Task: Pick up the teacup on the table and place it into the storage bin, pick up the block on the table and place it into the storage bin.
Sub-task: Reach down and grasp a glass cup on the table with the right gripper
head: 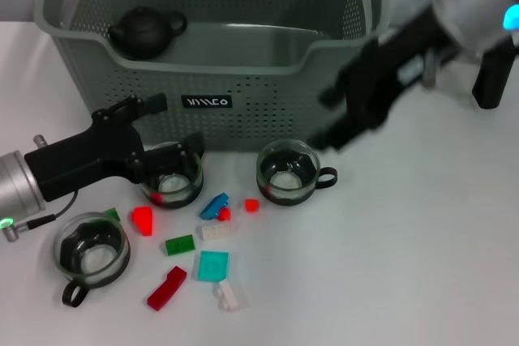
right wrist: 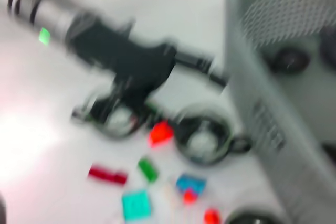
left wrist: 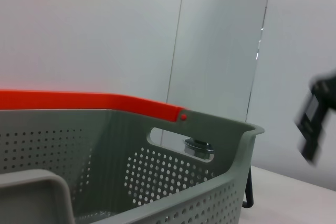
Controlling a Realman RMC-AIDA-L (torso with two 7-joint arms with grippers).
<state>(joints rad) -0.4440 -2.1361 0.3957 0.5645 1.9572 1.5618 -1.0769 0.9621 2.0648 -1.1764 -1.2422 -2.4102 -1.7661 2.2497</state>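
Three glass teacups stand on the white table in front of the storage bin (head: 268,79): one (head: 172,179) at front left of the bin, one (head: 287,173) in the middle, one (head: 91,250) nearer me on the left. Small coloured blocks lie between them, among them a teal block (head: 213,266), a dark red block (head: 166,288) and a blue block (head: 214,206). My left gripper (head: 166,160) is held level, well above the left-front teacup (right wrist: 113,116). My right gripper (head: 336,131) hangs blurred just right of the bin's front, above the middle teacup (right wrist: 202,140).
A black teapot (head: 144,30) sits inside the bin at its left end. The bin's wall (left wrist: 173,182) and orange handle clip (left wrist: 89,100) take up the lower left of the left wrist view. More blocks: red (head: 143,219), green (head: 179,244), white (head: 229,294).
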